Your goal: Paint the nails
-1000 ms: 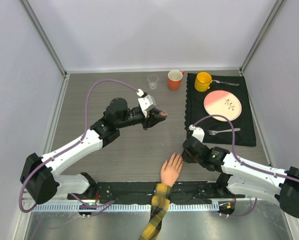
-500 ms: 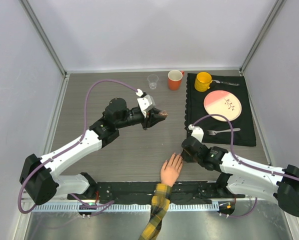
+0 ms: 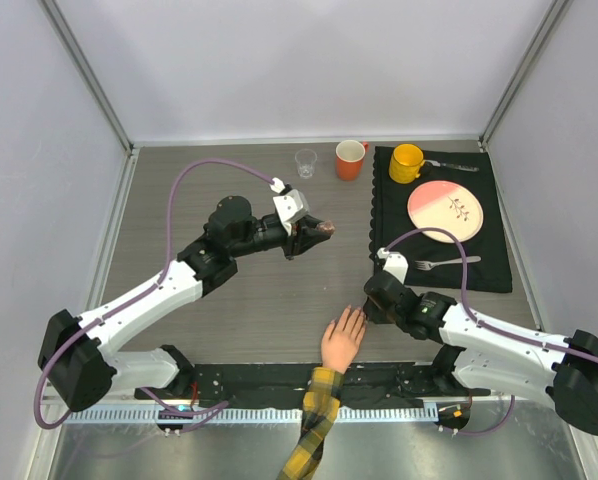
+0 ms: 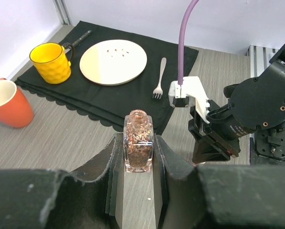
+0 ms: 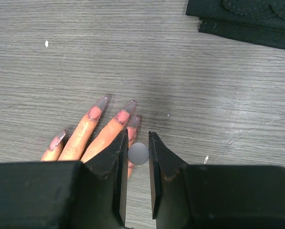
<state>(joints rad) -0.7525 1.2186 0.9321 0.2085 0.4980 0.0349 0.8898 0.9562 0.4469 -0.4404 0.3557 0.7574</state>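
Note:
The peach fake hand with a plaid sleeve lies palm down at the table's near edge. Its long pointed nails fan out in the right wrist view, pinkish at the base with glittery rims. My right gripper hovers right over the fingertips, shut on a round grey cap seen end-on. Whatever hangs below the cap is hidden. My left gripper is held up mid-table, shut on a small clear bottle of copper glitter polish.
A black mat at the right carries a yellow mug, a pink plate and a fork. An orange mug and a clear cup stand at the back. Walls close three sides.

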